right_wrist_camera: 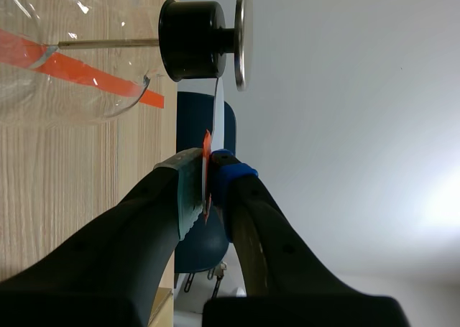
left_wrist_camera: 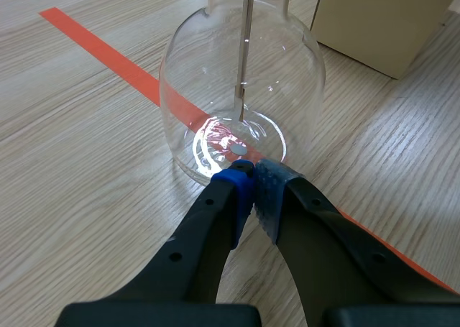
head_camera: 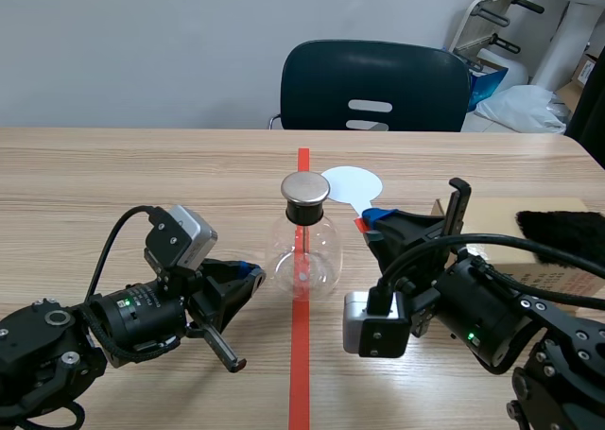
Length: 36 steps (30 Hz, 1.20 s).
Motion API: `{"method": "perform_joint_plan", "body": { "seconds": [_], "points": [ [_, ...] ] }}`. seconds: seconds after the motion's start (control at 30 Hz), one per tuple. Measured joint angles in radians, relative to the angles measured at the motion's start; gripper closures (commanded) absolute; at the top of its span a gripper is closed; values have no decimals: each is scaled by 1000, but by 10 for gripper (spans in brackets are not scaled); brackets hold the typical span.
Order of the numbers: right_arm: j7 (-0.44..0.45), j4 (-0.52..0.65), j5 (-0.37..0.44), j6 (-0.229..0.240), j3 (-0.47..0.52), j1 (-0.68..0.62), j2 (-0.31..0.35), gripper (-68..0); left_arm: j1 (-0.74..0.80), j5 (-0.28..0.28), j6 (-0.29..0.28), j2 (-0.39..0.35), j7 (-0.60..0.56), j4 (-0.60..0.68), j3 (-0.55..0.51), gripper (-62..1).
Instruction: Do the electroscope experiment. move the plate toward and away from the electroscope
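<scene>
The electroscope is a clear glass flask (head_camera: 304, 252) with a black stopper and a metal disc (head_camera: 305, 188) on top, standing on the red tape line. A thin white round plate (head_camera: 352, 182) hangs just right of and behind the disc, close to it. My right gripper (head_camera: 371, 220) is shut on the plate's red handle. In the right wrist view the plate (right_wrist_camera: 218, 108) is seen edge-on, ahead of the right gripper (right_wrist_camera: 206, 180), near the metal disc (right_wrist_camera: 243, 36). My left gripper (head_camera: 251, 272) is shut on nothing; its tips (left_wrist_camera: 251, 172) rest at the flask (left_wrist_camera: 241, 90) base.
A cardboard box (head_camera: 529, 246) lies at the right behind my right arm, with a black furry cloth (head_camera: 562, 230) on it. The box (left_wrist_camera: 388, 18) also shows beyond the flask in the left wrist view. A dark chair (head_camera: 373, 85) stands across the table.
</scene>
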Motion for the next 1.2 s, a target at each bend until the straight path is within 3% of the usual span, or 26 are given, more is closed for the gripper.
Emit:
{"method": "perform_joint_plan", "body": {
  "seconds": [0.53, 0.7, 0.87, 1.2],
  "points": [
    [-228, 0, 8, 0, 11, 0, 0, -7, 0, 0, 0, 0, 0, 0, 0, -36],
    [-227, 0, 8, -12, 17, 0, 0, -7, 0, 0, 0, 0, 0, 0, 0, -36],
    [-218, 0, 24, -74, 17, 0, 0, -7, 0, 0, 0, 0, 0, 0, 0, -36],
    [-89, 56, 49, -74, 17, 0, 0, -7, 0, 0, 0, 0, 0, 0, 0, -36]
  ]
}}
